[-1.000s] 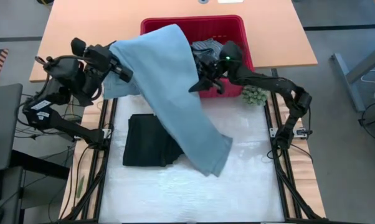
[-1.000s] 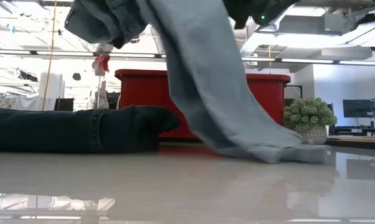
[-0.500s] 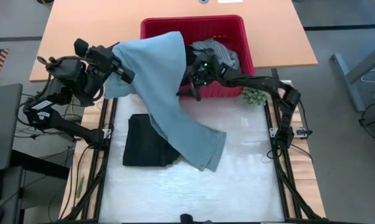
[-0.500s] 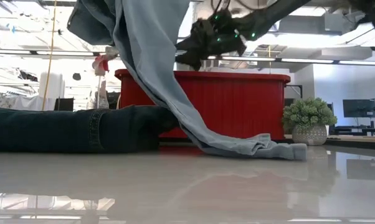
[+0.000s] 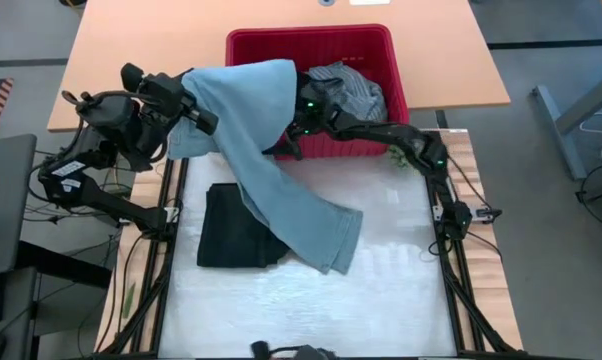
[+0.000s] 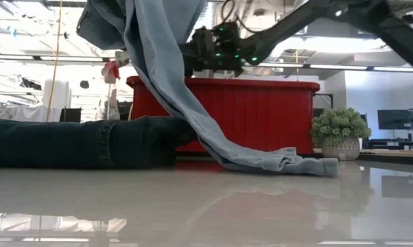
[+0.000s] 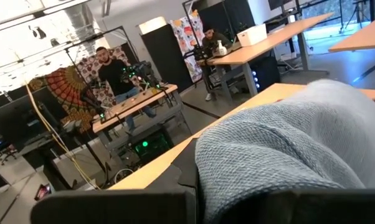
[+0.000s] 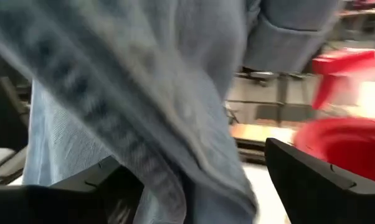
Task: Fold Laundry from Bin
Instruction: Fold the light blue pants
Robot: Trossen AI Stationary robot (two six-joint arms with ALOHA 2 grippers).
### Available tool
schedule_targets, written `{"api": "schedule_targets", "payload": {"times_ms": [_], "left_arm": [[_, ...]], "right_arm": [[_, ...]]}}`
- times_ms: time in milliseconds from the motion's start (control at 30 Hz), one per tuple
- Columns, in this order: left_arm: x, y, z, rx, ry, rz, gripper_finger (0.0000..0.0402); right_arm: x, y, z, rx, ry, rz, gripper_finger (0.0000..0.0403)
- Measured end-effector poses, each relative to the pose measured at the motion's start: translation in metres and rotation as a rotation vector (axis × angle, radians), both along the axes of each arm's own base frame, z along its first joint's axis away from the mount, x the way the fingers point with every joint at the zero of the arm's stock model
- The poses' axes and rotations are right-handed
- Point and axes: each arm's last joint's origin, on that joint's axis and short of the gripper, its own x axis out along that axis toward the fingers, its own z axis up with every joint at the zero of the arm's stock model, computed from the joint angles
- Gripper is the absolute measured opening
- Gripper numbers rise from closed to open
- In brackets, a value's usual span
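jeans (image 5: 271, 150) between open right pincer (image 5: 293, 135) fingers

Light blue jeans (image 6: 182, 96) hang from above and trail onto the surface (image 6: 206, 206), their hem bunched before the red bin (image 6: 261, 116). A dark garment (image 6: 83, 142) lies flat beside them. The right end effector (image 6: 196, 55) sits against the hanging denim, above the bin's rim.

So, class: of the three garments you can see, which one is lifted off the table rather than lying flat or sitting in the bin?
The light blue jeans: held up by the left gripper, unlike the dark piece lying flat and the striped shirt inside the red bin.
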Motion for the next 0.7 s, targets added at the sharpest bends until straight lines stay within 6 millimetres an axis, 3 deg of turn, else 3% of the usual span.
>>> {"api": "schedule_targets", "payload": {"times_ms": [167, 300, 400, 567, 600, 700], "left_arm": [[0.004, 0.0, -0.001, 0.004, 0.021, 0.003, 0.0015], [0.004, 0.0, -0.001, 0.015, 0.051, 0.013, 0.0015], [0.004, 0.0, -0.001, 0.022, 0.074, 0.028, 0.0015], [0.001, 0.0, 0.0, 0.027, 0.084, 0.038, 0.0015], [-0.002, 0.0, 0.001, 0.027, 0.078, 0.037, 0.0015], [-0.006, 0.0, 0.001, 0.024, 0.07, 0.037, 0.0015]], "right_arm": [[0.027, 0.009, 0.002, 0.0, -0.035, 0.229, 0.0334], [0.033, 0.019, 0.006, 0.005, -0.042, 0.401, 0.0297], [0.029, 0.022, 0.008, 0.039, -0.011, 0.514, 0.0234], [0.018, 0.015, 0.018, 0.171, 0.115, 0.633, 0.0053], [0.016, 0.014, 0.019, 0.191, 0.134, 0.63, 0.0031], [0.006, 0.008, 0.024, 0.258, 0.193, 0.606, 0.003]]}}
